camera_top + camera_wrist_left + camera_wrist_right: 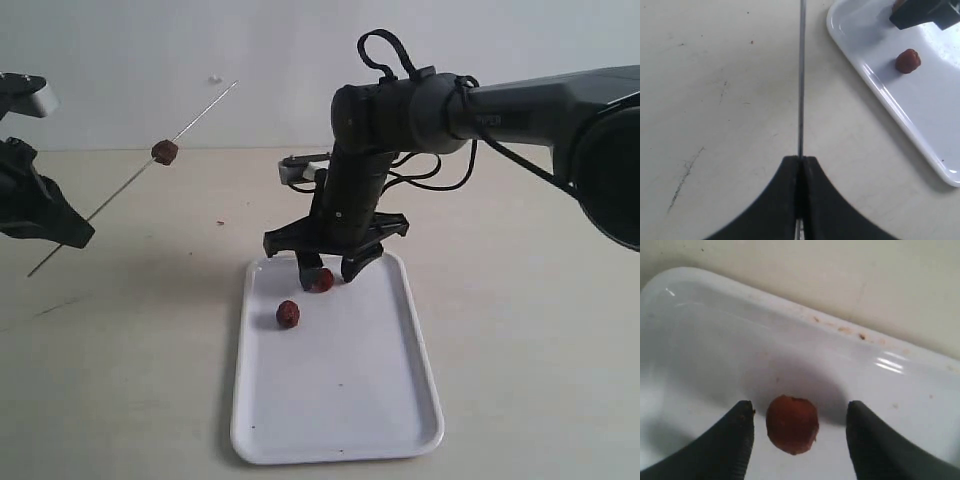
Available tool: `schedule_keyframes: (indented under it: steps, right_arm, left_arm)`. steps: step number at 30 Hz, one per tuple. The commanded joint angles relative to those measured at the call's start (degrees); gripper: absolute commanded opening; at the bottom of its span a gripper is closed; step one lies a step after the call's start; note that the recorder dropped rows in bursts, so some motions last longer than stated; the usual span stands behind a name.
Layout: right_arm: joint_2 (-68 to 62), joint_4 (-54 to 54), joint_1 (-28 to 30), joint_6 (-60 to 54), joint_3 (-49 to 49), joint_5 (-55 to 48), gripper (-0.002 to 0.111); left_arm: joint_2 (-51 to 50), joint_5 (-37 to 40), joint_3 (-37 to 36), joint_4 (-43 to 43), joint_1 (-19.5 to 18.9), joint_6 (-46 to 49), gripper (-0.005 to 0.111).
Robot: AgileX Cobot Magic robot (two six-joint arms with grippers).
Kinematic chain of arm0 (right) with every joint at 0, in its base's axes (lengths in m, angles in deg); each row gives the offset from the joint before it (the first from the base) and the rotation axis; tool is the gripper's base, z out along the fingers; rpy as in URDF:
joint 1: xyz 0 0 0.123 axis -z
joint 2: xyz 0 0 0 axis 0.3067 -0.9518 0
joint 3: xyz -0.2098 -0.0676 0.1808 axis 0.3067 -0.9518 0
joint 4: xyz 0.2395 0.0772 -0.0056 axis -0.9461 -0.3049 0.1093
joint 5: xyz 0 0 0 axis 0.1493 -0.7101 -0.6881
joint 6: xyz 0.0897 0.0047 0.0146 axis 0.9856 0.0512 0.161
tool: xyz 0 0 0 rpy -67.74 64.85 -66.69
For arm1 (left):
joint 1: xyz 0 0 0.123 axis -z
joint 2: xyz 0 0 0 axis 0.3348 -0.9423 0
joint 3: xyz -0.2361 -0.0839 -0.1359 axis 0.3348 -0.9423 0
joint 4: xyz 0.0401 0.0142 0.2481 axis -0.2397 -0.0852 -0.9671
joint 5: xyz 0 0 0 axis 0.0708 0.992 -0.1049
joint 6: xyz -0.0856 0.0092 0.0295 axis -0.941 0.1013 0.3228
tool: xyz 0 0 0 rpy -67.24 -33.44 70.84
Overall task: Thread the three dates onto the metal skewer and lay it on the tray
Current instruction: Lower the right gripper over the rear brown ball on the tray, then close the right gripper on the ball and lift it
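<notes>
Now the left gripper (800,160) pinches the thin grey metal skewer (801,75). The right gripper (330,268) stands wide around a wrinkled reddish-brown date (792,424), not touching it, at twelve o'clock on the glossy white tray (400,380).

This looks like a robotics lab bench, a bare test setup. A plain beige tabletop (520,330) runs back to a blank pale wall (120,50). Two black machine arms lean in over it, the left arm (30,205) at one edge and the right arm (540,100) opposite, with a loose black cable (440,178) looping off the right one. Grey scuff marks (685,175) streak the surface, and a lone white tray (400,425) sits out as the work area.
</notes>
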Motion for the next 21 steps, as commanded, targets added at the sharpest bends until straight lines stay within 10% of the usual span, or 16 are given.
schedule_keyframes:
  steps: [1,21]
  right_arm:
    - [-1.28,-0.32,-0.04,0.78,3.53,-1.44,0.055]
    - [-3.44,0.33,-0.04,1.73,5.09,-5.55,0.048]
  left_arm:
    - [0.39,-0.40,-0.18,1.15,-0.14,0.23,0.000]
    - [0.39,-0.40,-0.18,1.27,-0.14,0.23,0.000]
